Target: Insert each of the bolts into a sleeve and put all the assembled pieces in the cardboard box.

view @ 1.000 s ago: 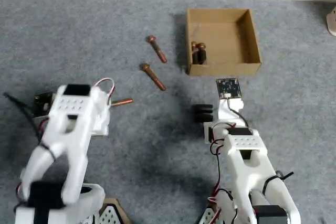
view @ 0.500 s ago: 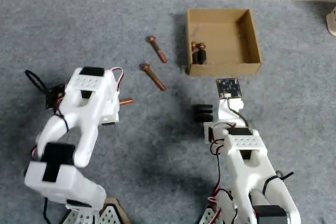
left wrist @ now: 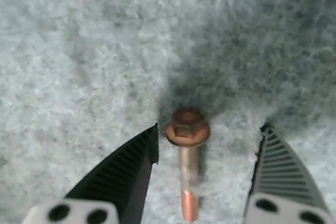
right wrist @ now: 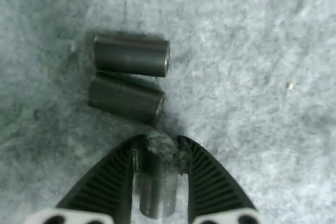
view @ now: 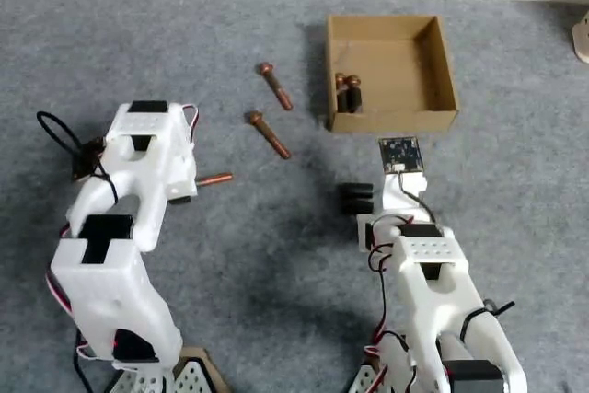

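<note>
Inside the spread left end effector (left wrist: pixel 210 129) lies a copper flange-headed bolt (left wrist: pixel 188 163); the right end effector (right wrist: pixel 160 142) clamps a dark sleeve (right wrist: pixel 155 190).

**Bolts to the left, sleeves in front, box at the far right**

On the table (view: pixel 515 181), the box (view: pixel 396 66) stands far and right of centre, with two assembled pieces (view: pixel 348 91) inside against its left wall. A far bolt (view: pixel 275 86) and a near bolt (view: pixel 268 133) lie left of it. A third bolt (view: pixel 213 179) lies nearer and further left, between the left gripper's (left wrist: pixel 210 129) spread fingers. Two sleeves (view: pixel 357 198) lie side by side in front of the box. A third sleeve (right wrist: pixel 156 187) sits clamped in the right gripper (right wrist: pixel 160 139) just beside them.
</note>
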`<act>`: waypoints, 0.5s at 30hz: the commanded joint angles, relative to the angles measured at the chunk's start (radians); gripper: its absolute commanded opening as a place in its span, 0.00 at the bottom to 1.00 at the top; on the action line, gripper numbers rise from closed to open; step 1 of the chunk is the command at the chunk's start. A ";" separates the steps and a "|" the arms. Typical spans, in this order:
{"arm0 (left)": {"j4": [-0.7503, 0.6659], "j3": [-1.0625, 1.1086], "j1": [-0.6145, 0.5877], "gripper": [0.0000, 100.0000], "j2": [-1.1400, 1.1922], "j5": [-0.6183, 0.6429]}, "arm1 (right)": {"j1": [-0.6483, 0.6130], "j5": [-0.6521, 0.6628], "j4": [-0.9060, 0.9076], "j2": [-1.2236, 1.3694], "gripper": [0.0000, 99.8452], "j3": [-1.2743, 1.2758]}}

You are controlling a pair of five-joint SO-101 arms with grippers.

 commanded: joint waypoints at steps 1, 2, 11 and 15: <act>-0.002 -0.067 -0.013 0.28 0.039 0.018 | -0.010 -0.011 -0.010 -0.022 0.00 0.002; -0.002 -0.077 -0.013 0.28 0.053 0.018 | -0.010 -0.011 -0.010 -0.024 0.00 0.002; 0.006 -0.125 -0.010 0.05 0.104 0.017 | -0.007 -0.012 -0.010 -0.035 0.00 0.002; 0.003 -0.127 -0.024 0.02 0.107 0.018 | -0.005 -0.026 -0.010 -0.035 0.00 0.002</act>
